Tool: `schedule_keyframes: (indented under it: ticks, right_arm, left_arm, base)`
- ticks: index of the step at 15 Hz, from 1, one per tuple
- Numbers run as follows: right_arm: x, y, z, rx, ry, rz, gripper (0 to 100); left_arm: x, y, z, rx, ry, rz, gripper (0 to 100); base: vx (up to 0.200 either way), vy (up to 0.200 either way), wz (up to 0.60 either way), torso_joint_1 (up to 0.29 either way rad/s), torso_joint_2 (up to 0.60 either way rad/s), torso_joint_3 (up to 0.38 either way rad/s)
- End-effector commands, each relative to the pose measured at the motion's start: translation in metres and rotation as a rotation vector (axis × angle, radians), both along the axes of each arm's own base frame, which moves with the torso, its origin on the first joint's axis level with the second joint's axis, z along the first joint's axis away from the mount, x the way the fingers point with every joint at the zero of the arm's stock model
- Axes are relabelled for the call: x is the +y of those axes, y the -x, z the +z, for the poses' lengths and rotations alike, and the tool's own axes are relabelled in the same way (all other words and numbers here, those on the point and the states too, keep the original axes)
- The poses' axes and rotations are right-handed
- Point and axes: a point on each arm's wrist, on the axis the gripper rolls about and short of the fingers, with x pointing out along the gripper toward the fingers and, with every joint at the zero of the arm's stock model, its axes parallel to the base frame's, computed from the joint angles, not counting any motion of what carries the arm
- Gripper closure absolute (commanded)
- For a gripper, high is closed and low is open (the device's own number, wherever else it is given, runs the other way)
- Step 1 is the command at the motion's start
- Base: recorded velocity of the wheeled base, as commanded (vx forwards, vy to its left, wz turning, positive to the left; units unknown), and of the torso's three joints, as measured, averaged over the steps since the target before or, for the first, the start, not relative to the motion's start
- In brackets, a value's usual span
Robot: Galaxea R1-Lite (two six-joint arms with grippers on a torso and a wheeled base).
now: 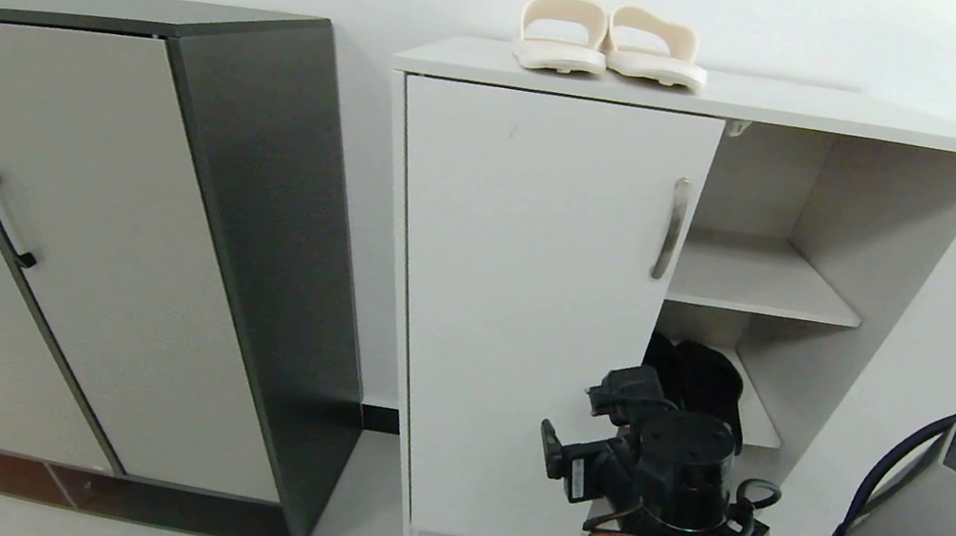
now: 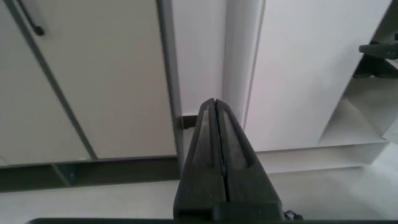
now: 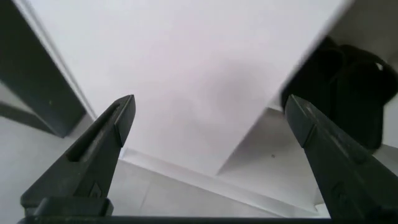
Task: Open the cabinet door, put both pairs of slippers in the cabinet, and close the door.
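1. Head view: closing the open door (image 1: 949,381) now would leave one pair out. The cream slippers (image 1: 610,40), paired open-toe slides, sit on top of the cabinet (image 1: 434,60) at 12 o'clock. The black slippers (image 1: 705,381) lie on the lower shelf (image 1: 762,423) at 4 o'clock.
2. Left wrist view: left hand (image 2: 214,107) clenched, empty.
3. Right wrist view: right hand (image 3: 209,102) released, facing the closed door (image 3: 205,50); advancing could strike it.

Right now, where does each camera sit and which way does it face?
Head view: on the head, looking down at the white cabinet with cream slippers on top; the right pincer shows.
Left wrist view: on the left wrist, facing the grey cabinet and white cabinet; shut left pincer shows.
Right wrist view: on the right wrist, close to the white cabinet; open right pincer shows, black slippers beyond.
Shared: head and right wrist views both show the black slippers.
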Motion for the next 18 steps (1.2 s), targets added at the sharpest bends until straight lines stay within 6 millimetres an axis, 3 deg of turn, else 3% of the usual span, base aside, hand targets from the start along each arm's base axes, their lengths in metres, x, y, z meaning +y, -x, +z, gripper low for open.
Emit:
schedule_keyframes:
  ticks: [1,15,18]
  right_arm:
    - [0.0002,0.0014,-0.003,0.006,0.01,0.004,0]
    - [0.0036,-0.001,-0.0036,-0.025,-0.028,0.039,0]
    - [0.0033,-0.0007,-0.0032,-0.026,-0.029,0.039,0]
  left_arm:
    - [0.0,-0.0001,0.0,0.002,0.001,0.0,100]
    - [0.0,-0.0001,0.0,0.002,0.004,0.0,100]
    - [0.0,-0.0001,0.0,0.002,0.004,0.0,100]
  base:
    - [0.0,0.0,0.0,0.0,0.0,0.0]
    - [0.0,0.0,0.0,0.0,0.0,0.0]
    - [0.0,0.0,0.0,0.004,-0.17,-0.271]
